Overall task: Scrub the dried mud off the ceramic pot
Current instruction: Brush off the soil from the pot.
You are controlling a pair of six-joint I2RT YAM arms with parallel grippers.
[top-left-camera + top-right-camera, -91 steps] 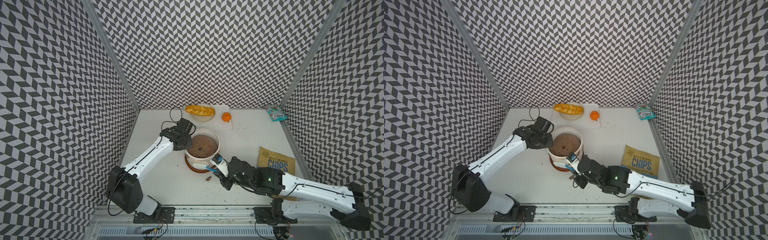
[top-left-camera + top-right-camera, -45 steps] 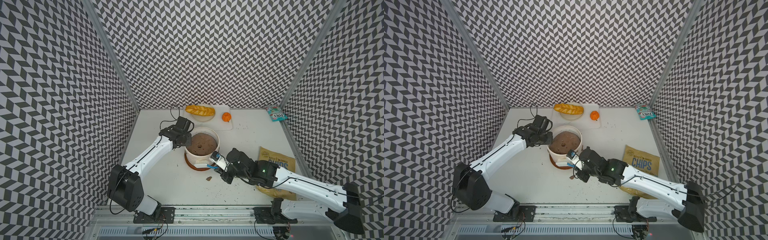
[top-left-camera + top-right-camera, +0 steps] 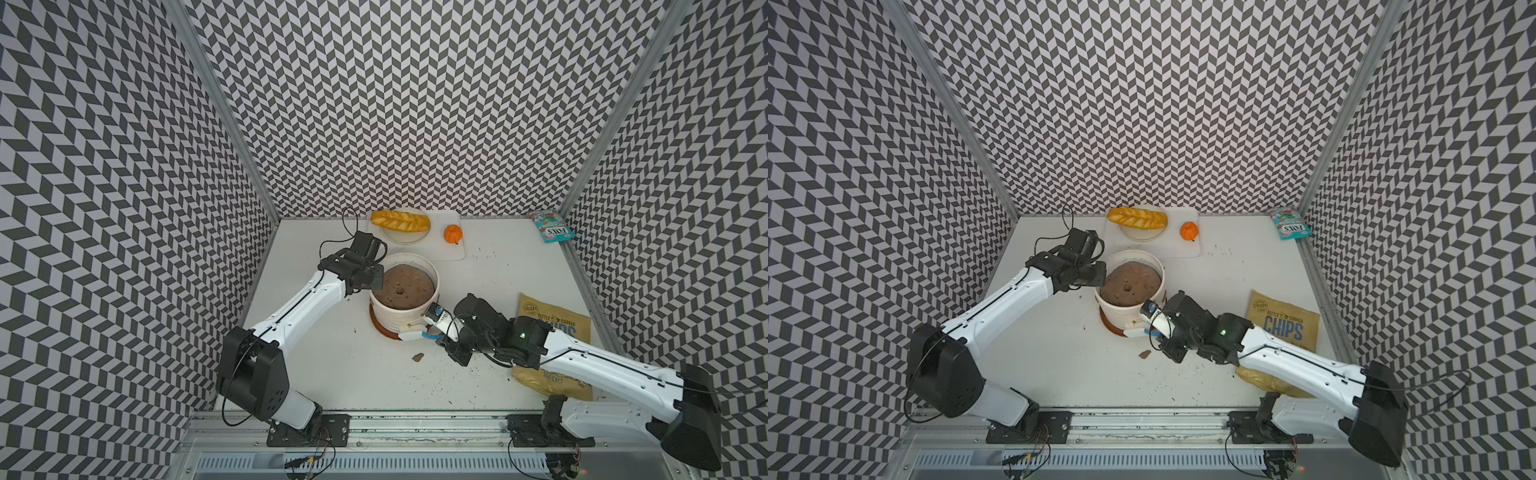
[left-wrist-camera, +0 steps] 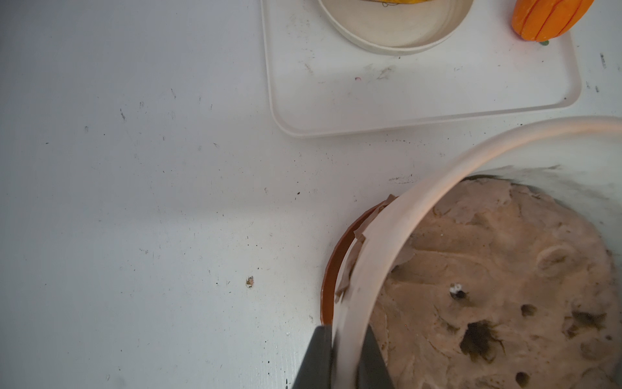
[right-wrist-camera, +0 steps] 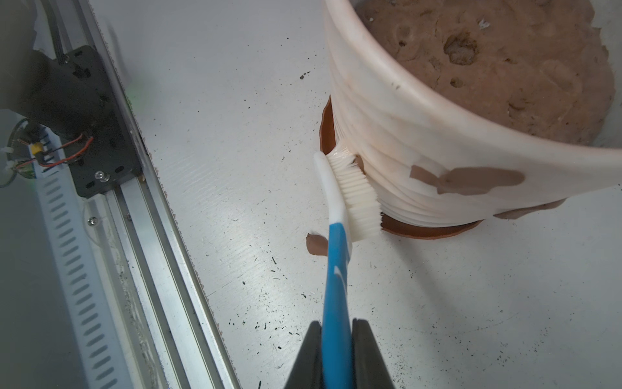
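White tabletop [image 3: 332,374] bears the ceramic pot [image 3: 395,318]. The left gripper [image 4: 346,340] pinches the pot's rim on the side away from the brush [image 5: 336,262], whose blue handle the right gripper [image 5: 336,333] clamps. Its bristles press the pot's lower wall. The dried mud [image 5: 478,180] lies higher, under the rim, farther round the wall, so the stroke probably has to go up and sideways.

My pincer [image 5: 336,328] is clamped on the blue handle of a scrub brush [image 5: 336,269]. Its white bristles [image 5: 358,198] press sideways against the ribbed wall of the ceramic pot [image 5: 397,151], low down, just above the terracotta saucer [image 5: 427,231]. Patches of dried mud [image 5: 478,180] cling to the wall beside the bristles; one flake [image 5: 316,245] lies on the table [image 5: 235,134] by the handle. Brown soil [image 5: 488,67] fills the pot.
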